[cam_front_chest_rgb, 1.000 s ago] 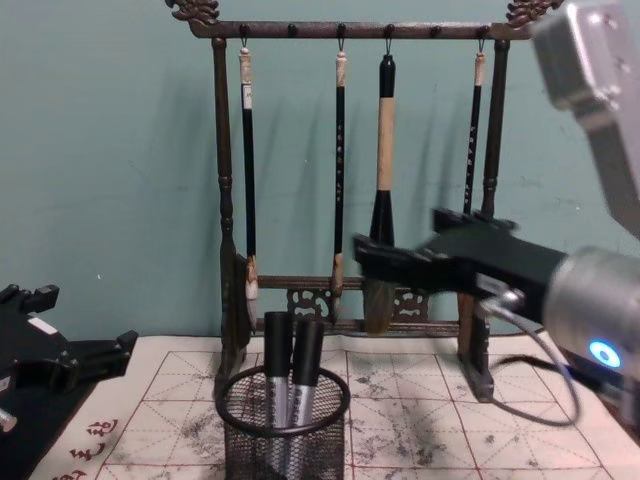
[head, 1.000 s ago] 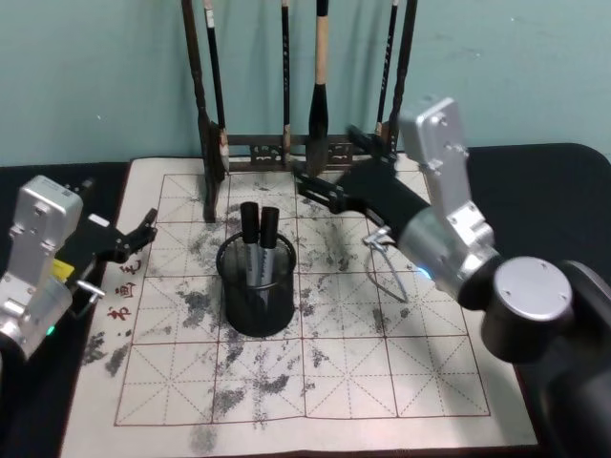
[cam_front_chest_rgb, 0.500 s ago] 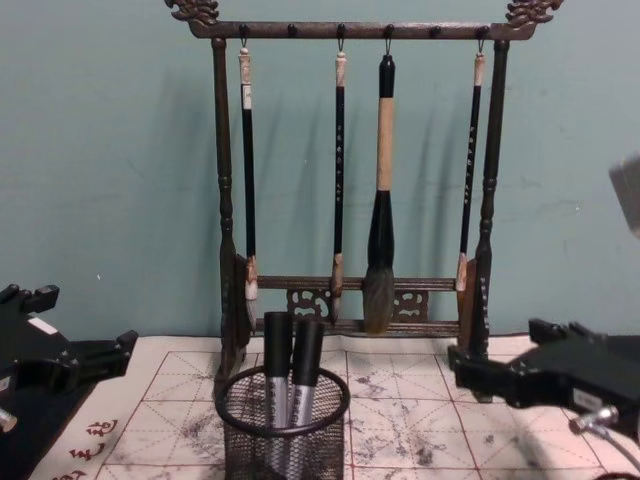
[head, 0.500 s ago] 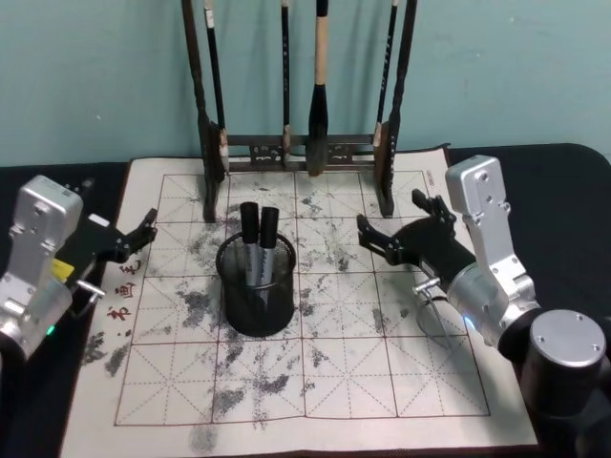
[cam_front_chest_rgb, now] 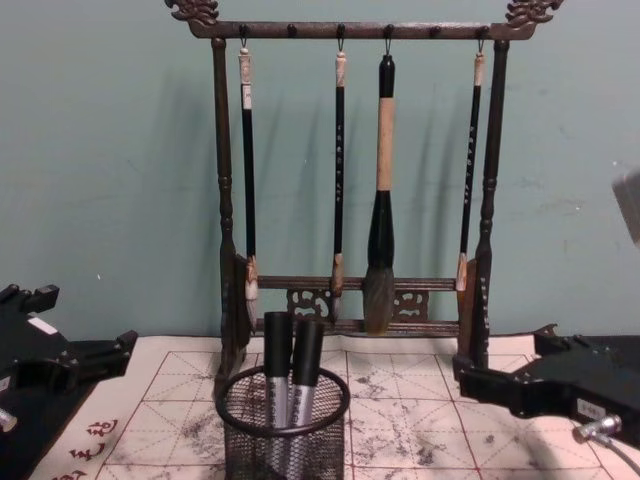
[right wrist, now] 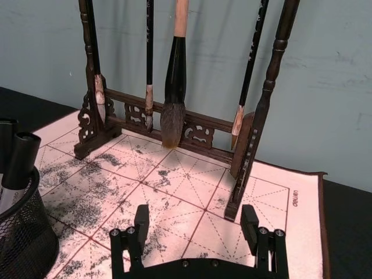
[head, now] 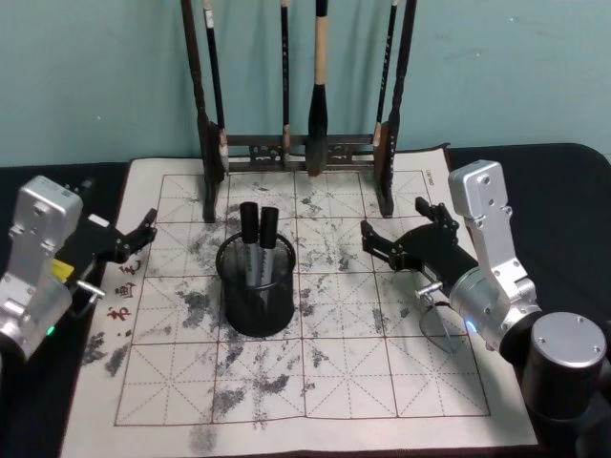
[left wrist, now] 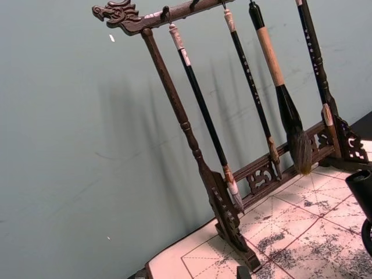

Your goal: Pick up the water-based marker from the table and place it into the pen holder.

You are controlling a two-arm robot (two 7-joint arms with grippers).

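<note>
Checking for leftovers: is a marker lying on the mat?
No, both markers stand upright inside the pen holder, none on the mat.

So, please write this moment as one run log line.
markers: two in pen holder | right gripper: open, empty, beside holder | left gripper: parked, mat edge

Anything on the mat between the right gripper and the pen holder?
No. In the head view, the stretch between the right gripper and the pen holder is bare, ink-stained mat.
</note>
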